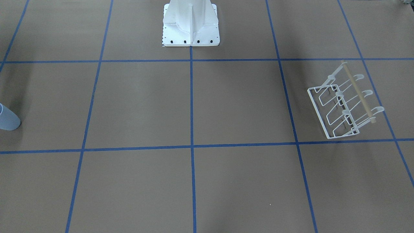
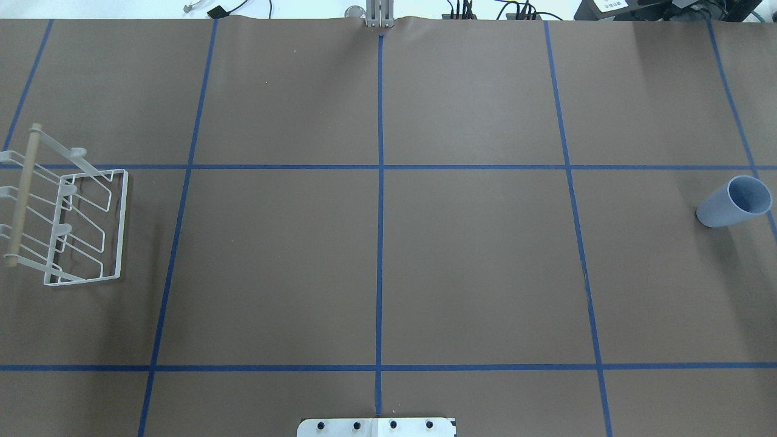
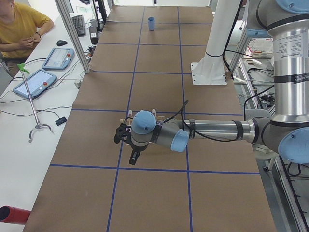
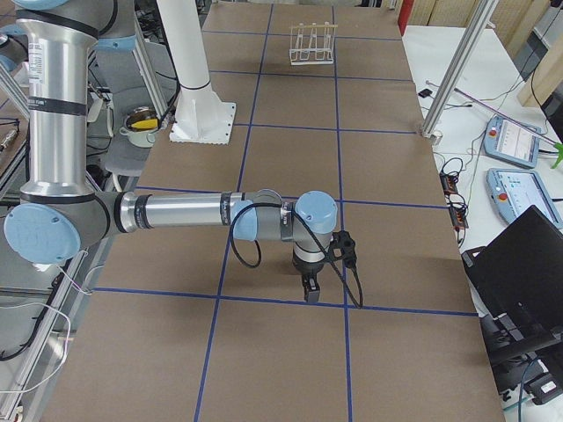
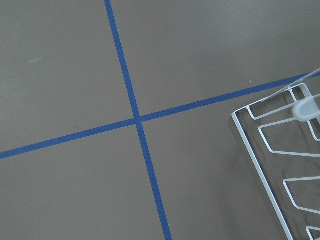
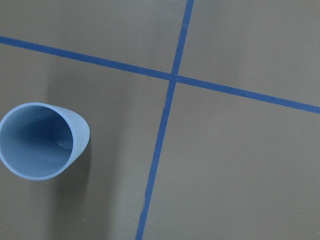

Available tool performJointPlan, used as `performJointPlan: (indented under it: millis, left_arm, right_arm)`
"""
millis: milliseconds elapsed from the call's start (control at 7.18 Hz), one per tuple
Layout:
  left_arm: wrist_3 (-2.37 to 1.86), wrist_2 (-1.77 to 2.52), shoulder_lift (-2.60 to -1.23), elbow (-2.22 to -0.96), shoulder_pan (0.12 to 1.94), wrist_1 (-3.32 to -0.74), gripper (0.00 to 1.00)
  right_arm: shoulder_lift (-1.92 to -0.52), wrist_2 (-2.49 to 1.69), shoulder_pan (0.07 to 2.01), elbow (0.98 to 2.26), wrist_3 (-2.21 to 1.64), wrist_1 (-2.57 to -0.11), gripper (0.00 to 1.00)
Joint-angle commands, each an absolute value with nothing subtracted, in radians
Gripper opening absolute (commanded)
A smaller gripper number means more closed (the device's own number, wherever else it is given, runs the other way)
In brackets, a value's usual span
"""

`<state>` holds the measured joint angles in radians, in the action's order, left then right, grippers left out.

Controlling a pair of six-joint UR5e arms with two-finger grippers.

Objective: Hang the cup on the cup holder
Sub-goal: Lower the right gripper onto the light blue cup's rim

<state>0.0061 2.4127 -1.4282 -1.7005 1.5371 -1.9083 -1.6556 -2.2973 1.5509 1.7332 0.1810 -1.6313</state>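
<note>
The pale blue cup [image 2: 733, 201] stands upright, mouth up, near the table's right end; it also shows in the front view [image 1: 8, 119], the left side view [image 3: 151, 23] and the right wrist view [image 6: 42, 141]. The white wire cup holder [image 2: 67, 221] with its wooden rod stands near the left end, empty [image 1: 344, 103] [image 4: 312, 44] [image 5: 280, 145]. My left gripper [image 3: 134, 157] hangs above the table beside the holder. My right gripper [image 4: 310, 288] hangs above the table near the cup. I cannot tell whether either is open or shut.
The white robot pedestal [image 1: 190, 24] stands at the table's robot-side edge. Blue tape lines grid the brown table. An operator [image 3: 19, 26] sits beside teach pendants [image 3: 36, 82] on a side bench. A laptop [image 4: 528, 264] sits past the table's edge.
</note>
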Motion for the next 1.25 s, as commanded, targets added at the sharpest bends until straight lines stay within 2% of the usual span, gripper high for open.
performJointPlan:
  millis: [0,418,696,975,1114]
  left_arm:
    - [-0.001,2.411,-1.428,-1.712,1.539,-1.931,0.99]
    - [-0.006,2.408,-1.431,-1.709,1.54,-2.01,0.99]
    - [-0.008,2.413,-1.447,-1.71,1.54,-2.01,0.99]
    - [-0.005,2.434,-1.436,-1.698,1.539,-2.052,0.99]
    - [-0.005,2.434,-1.437,-1.706,1.54,-2.063,0.99]
  right_arm:
    - [-1.655,-2.299,1.551,1.733,0.181,-1.631,1.0]
    - [-1.64,-2.301,1.543,1.741,0.181,-1.567,1.0]
    - [-1.638,-2.305,1.496,1.747,0.119,-1.32,1.0]
    - [-1.574,-2.286,1.315,1.75,0.084,-1.315,1.0]
    - [-1.586,-2.289,1.296,1.746,0.084,-1.312,1.0]
